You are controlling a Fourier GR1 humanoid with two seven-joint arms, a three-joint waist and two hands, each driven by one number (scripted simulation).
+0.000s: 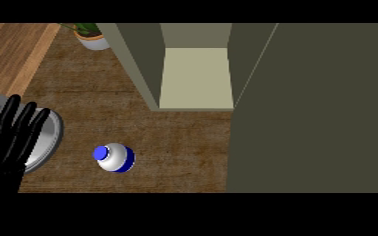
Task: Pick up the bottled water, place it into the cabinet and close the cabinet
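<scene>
One white plastic water bottle with blue cap and blue band [114,158], standing upright on the brown wooden counter [148,115], cap pointing straight up at the viewer, long axis vertical. One open olive-green cabinet [196,77] well beyond it, pale shelf showing. One black left hand [18,132] at left edge, fingers straight and spread, holding nothing, over one round metal bowl [48,142]. One potted plant [91,36] top left.
</scene>
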